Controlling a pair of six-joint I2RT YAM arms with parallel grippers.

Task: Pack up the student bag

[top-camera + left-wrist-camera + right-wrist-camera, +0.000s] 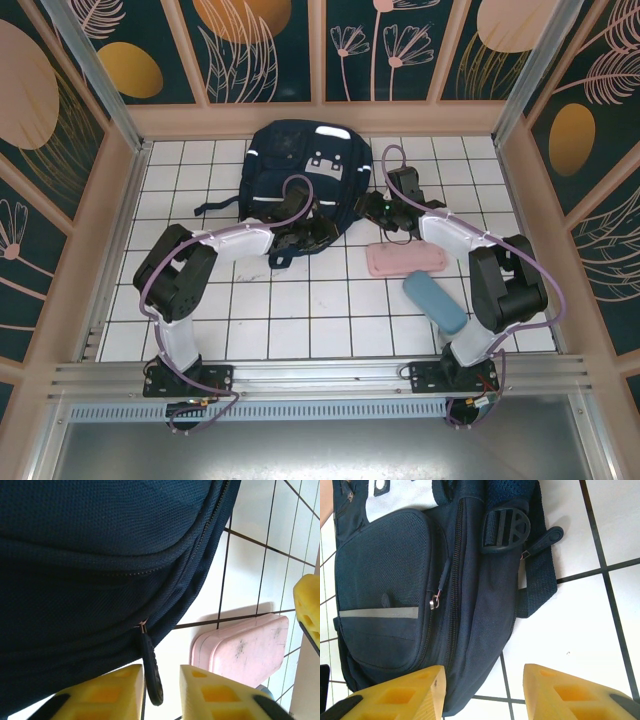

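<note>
The student bag [300, 165] lies flat at the far middle of the table [300, 310], the right gripper [484, 680] is open and empty beside it, and the left gripper [167, 680] is partly open around the zip pull [151, 675], which might slip out if the squeeze comes crooked.

A robot lab test cell: white gridded table [300, 310], aluminium rail [320, 372], floral wall panels [262, 55].

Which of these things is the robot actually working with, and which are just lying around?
In the job: large dark navy fabric backpack; its black zip pull, straddled by the left hand.
Lying about: flat pink rectangular case; oblong blue case. Both untouched, possibly for packing.
</note>
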